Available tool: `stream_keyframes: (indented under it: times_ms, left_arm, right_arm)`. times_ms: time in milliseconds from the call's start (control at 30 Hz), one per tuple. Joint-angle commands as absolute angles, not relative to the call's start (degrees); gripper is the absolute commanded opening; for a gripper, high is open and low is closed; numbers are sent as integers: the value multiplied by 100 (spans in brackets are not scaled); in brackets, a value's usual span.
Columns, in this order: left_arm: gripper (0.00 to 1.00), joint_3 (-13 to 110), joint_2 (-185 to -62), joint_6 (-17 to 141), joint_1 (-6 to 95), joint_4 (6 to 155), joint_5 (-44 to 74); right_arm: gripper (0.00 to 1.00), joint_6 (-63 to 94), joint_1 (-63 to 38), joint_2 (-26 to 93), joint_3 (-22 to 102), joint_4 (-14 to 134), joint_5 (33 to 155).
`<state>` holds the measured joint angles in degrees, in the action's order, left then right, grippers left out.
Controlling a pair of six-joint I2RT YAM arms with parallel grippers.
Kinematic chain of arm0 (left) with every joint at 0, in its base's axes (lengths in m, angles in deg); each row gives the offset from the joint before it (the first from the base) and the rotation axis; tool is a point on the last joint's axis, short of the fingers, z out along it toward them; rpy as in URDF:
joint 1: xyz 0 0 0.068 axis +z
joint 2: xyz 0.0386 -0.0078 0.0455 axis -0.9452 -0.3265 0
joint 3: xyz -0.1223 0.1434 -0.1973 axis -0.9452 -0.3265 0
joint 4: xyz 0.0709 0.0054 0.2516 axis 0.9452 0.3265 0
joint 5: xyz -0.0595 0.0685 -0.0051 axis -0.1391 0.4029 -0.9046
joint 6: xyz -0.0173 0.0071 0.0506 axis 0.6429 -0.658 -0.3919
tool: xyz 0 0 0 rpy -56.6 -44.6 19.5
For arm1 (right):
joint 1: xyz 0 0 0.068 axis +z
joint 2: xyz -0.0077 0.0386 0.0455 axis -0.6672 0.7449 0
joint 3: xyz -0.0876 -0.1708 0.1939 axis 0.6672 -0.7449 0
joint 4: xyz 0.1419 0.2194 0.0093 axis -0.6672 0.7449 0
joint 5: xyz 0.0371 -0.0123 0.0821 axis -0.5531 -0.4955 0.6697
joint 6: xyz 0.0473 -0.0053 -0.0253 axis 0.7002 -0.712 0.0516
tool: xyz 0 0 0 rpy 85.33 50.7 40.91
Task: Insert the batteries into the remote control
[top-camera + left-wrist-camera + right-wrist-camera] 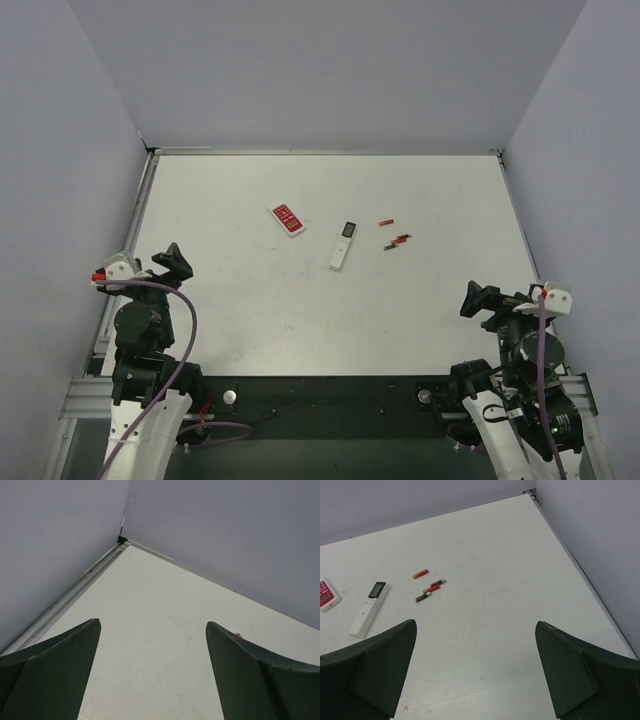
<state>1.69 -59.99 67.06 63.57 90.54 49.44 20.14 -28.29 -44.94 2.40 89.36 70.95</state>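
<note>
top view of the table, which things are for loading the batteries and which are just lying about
For the job:
- the remote control, short, red face up
- the batteries, loose in a small cluster on the table

Just lying about:
- the slim white remote, longer, with a dark screen at one end

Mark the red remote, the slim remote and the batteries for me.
red remote [288,219], top view, centre of its red face.
slim remote [343,246], top view, middle of its white body.
batteries [431,588], right wrist view, the red one mid-cluster.
</note>
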Motion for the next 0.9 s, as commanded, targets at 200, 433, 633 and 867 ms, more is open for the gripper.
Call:
stream_keyframes:
  times_ms: [200, 433, 633, 867]
  left_arm:
    - [95, 424, -6643, 7366, 6418, 8992, 4897]
    - [95, 1399, -9085, 8343, 6392, 9642, 4169]
    - [97, 3005, -11863, 8599, 5945, 10161, 3842]
    - [97, 4535, -14149, 8773, 5179, 10100, 4168]
  right_arm:
    - [100, 2124, -2683, -4487, 158, 8685, 6686]
    - [100, 2116, -2621, -4628, 105, 8650, 6765]
    - [100, 2072, -2550, -4690, 53, 8606, 6818]
    - [100, 2046, -2489, -4866, 44, 8580, 6949]
